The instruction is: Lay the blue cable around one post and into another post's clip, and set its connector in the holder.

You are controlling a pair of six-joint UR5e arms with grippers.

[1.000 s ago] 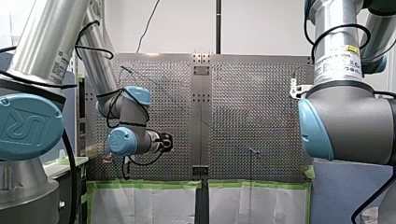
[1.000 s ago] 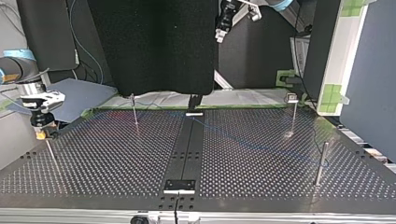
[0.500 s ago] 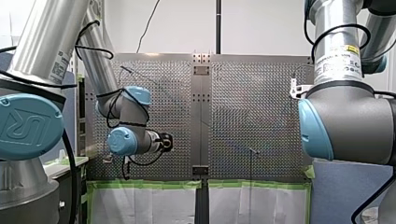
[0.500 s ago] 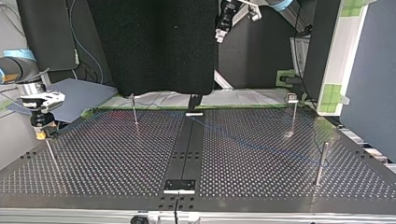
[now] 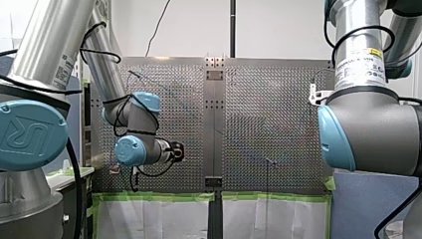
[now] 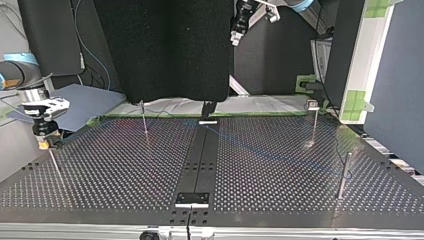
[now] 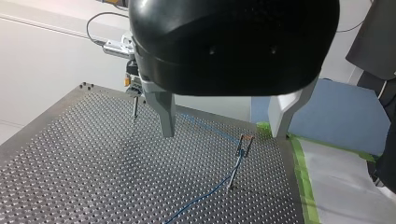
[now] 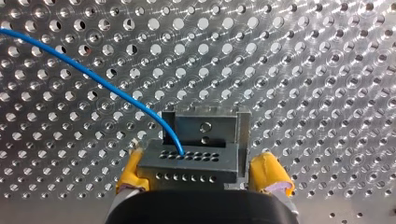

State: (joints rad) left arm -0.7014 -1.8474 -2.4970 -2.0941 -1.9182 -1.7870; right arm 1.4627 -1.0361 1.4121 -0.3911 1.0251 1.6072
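right gripper [image 8: 201,176]: two yellow pads [image 8: 133,175] stand open around one connector [image 8: 189,163] at one holder [image 8: 205,123] | left gripper [image 7: 224,134]: two fingers spread wide, empty | one blue cable [image 8: 93,77] trails from connector over table [image 6: 125,175] | four posts [image 6: 344,172]

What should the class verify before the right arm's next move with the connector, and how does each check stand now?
1. Grip of my right gripper on the connector: none, yellow pads stand open around it.
2. Join of the blue cable to the connector: ok.
3. Connector seated in the holder: cannot tell; it sits at the holder's mouth.
4. Cable in the clip on its post: ok, by the left wrist view.
5. Cable around another post: cannot tell.
6. Is my left gripper clear: ok, open, empty, above the table.
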